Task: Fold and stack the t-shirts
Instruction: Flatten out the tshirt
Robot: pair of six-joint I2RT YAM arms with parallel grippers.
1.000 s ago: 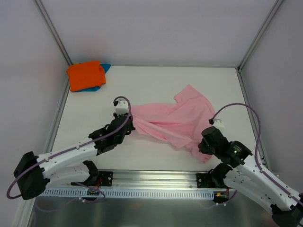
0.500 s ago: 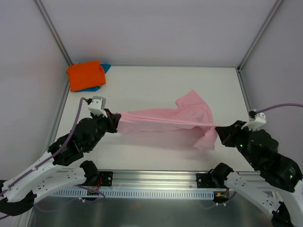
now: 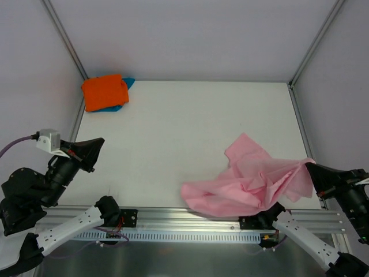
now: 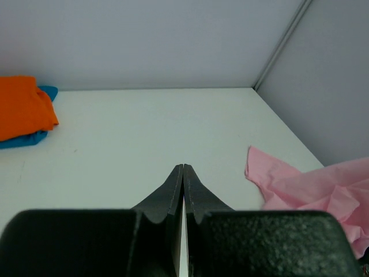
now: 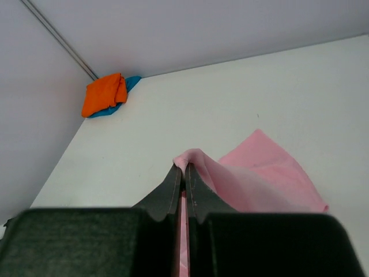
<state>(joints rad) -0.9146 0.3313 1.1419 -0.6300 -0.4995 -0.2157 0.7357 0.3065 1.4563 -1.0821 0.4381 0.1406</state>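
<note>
White table [image 3: 184, 115], pale walls on three sides, metal rail along the near edge. Bears three t-shirts.

Light pink t-shirt [image 3: 248, 187]: largest cloth on the table. Sprawls rumpled and unfolded at the near right corner. Reaches the near rail with one edge, spreads one flatter flap toward the table's middle. Rises at its right end to a pinched peak.

Orange t-shirt [image 3: 104, 92]: folded into a compact pad in the far left corner, well apart from the pink one. Sits on top of the teal-blue t-shirt [image 3: 128, 82], likewise folded, showing only as a strip past the orange pad's right and near edges.

Right gripper [image 3: 309, 168]: at the table's right edge. Clamps a fold of the pink cloth between closed fingers, holds that end raised. In the wrist view, pink fold draped over the fingertips, remainder trailing down to the table.

Left gripper [image 3: 99, 144]: raised over the table's left side, pointing inward. Fingers pressed tip to tip, nothing between. Touches no cloth.
</note>
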